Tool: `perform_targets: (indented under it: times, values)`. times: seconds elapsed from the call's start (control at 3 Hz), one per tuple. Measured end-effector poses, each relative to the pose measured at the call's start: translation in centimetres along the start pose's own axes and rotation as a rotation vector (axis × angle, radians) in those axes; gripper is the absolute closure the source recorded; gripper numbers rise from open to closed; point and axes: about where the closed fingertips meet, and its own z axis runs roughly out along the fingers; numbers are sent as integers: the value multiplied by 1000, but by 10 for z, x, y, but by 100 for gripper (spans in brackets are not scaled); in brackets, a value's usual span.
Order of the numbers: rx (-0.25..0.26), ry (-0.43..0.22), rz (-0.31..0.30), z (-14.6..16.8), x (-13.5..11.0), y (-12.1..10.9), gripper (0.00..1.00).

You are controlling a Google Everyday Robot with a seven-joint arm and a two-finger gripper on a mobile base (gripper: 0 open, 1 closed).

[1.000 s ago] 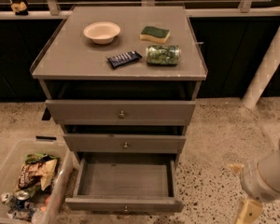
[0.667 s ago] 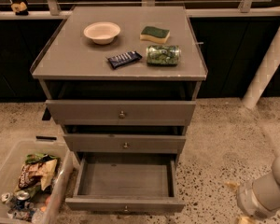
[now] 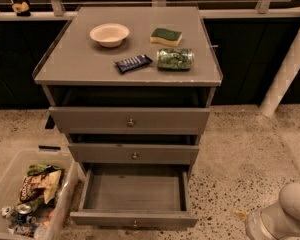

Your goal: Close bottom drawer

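The bottom drawer (image 3: 134, 218) of the grey cabinet is pulled far out, showing its shallow, bare grey interior (image 3: 134, 190); its small round knob sits at the picture's bottom edge. The middle drawer (image 3: 134, 154) and the top drawer (image 3: 130, 120) stick out a little. A white rounded part of my arm (image 3: 285, 218) shows at the bottom right, to the right of the open drawer and apart from it. My gripper is out of view but for the tip of one finger.
On the cabinet top (image 3: 80, 64) lie a cream bowl (image 3: 109, 34), a green-yellow sponge (image 3: 166, 36), a dark snack bar (image 3: 133, 63) and a green can (image 3: 175, 58). A clear bin of trash (image 3: 27, 199) stands left of the drawer. A white post (image 3: 285, 69) stands at right.
My arm has dropped lower toward the bottom right corner, and one of the pale fingers seen a second ago has left the picture. The drawers have not moved.
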Motion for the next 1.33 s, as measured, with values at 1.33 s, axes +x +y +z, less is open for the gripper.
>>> perform_targets:
  times: [1.33]
  values:
    - [191, -219, -134, 51, 21, -133, 0]
